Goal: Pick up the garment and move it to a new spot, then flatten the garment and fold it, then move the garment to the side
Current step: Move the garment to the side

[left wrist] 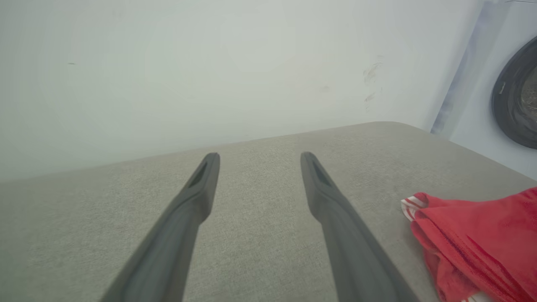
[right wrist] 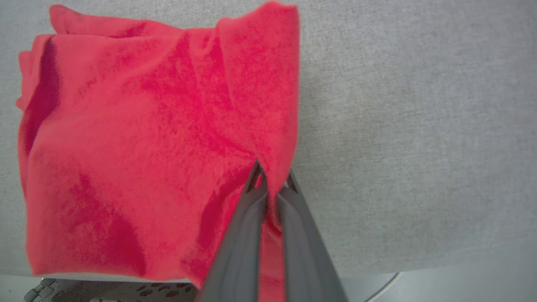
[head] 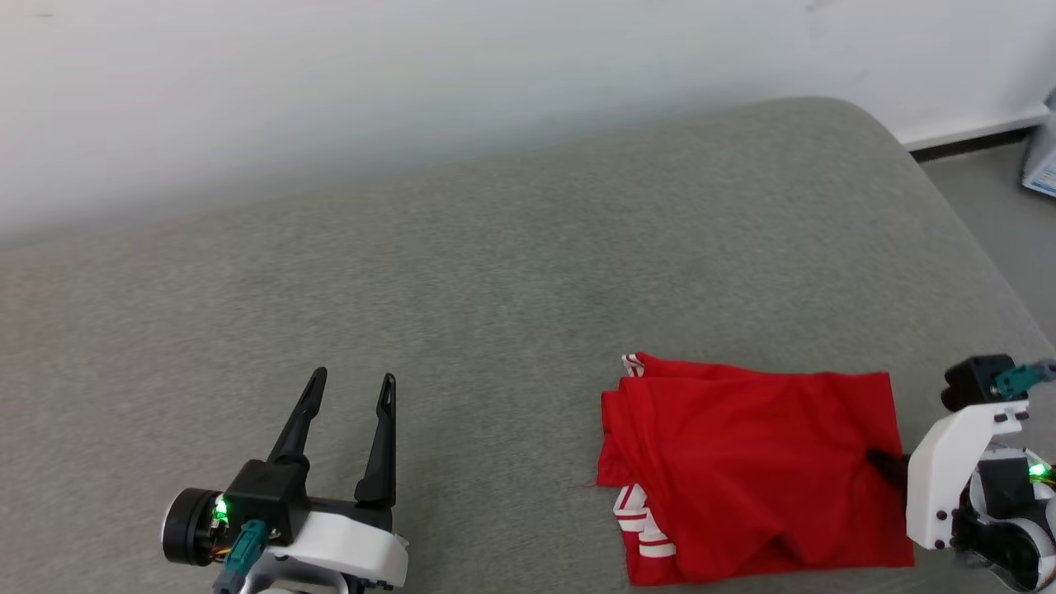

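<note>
The garment (head: 755, 470) is a red shirt folded into a rough rectangle at the front right of the grey cushioned surface (head: 495, 272), with red-and-white striped trim peeking out at its left edge. The same red fabric fills the right wrist view (right wrist: 138, 147) and lies at the lower right of the left wrist view (left wrist: 478, 239). My right gripper (right wrist: 270, 182) is shut on the garment's right edge, a pinch of red cloth between its dark fingers; it also shows at the garment's right edge in the head view (head: 887, 464). My left gripper (head: 351, 388) stands open over bare cushion, well left of the garment.
A pale wall (head: 412, 82) runs behind the cushion. The cushion's rounded right edge drops to the floor (head: 1006, 214). A washing machine door (left wrist: 518, 100) shows at the far right of the left wrist view. Bare cushion stretches left and behind the garment.
</note>
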Tool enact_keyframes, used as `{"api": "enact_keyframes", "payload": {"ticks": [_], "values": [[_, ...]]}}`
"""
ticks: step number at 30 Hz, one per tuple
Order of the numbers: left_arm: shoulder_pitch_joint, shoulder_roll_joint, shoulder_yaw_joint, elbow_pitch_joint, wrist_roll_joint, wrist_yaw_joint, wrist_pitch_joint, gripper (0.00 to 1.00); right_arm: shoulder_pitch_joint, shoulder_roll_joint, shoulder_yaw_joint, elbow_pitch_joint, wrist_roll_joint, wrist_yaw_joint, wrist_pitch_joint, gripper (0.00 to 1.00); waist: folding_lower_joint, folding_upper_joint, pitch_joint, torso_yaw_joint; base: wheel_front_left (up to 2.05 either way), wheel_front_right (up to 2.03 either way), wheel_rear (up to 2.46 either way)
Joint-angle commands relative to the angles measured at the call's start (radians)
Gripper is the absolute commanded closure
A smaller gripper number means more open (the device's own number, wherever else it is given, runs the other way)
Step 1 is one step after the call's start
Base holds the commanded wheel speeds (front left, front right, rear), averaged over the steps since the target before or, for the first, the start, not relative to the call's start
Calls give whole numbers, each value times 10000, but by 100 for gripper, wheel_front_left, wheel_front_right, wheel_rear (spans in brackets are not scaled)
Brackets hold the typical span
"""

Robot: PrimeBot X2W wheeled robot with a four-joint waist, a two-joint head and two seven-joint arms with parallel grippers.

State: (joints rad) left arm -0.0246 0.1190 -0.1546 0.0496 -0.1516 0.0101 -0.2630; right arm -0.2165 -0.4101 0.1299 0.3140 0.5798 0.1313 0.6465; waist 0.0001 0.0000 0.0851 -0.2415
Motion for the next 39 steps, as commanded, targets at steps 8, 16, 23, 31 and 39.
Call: {"api": "enact_keyframes", "payload": {"ticks": [8,16,23,31,39], "values": [[-755,234,-174,-376,336,-9,94,0,-2001,87,-539,1281,-494,-11,-1197,100,-1,0,1517,-1738,0,0,0],[-2371,687,-430,-1155,880,-218,698,0,-4496,-170,-1807,3066,-612,-11,-2599,100,-1,0,3671,-1695,0,0,0],[-3418,886,-717,-1684,1242,-412,1023,0,-5934,-1003,-2560,4603,-819,-11,-3492,100,-1,0,4971,-1292,0,0,0],[-3773,826,-936,-1779,1275,-391,975,0,-6343,-1306,-3122,6299,-1164,-11,-4528,66,-1,0,5348,-873,0,0,0],[-3589,688,-926,-1407,1039,-235,707,0,-6431,-1426,-3311,7166,-1808,-11,-6067,0,-1,0,4854,-546,0,0,0]]}}
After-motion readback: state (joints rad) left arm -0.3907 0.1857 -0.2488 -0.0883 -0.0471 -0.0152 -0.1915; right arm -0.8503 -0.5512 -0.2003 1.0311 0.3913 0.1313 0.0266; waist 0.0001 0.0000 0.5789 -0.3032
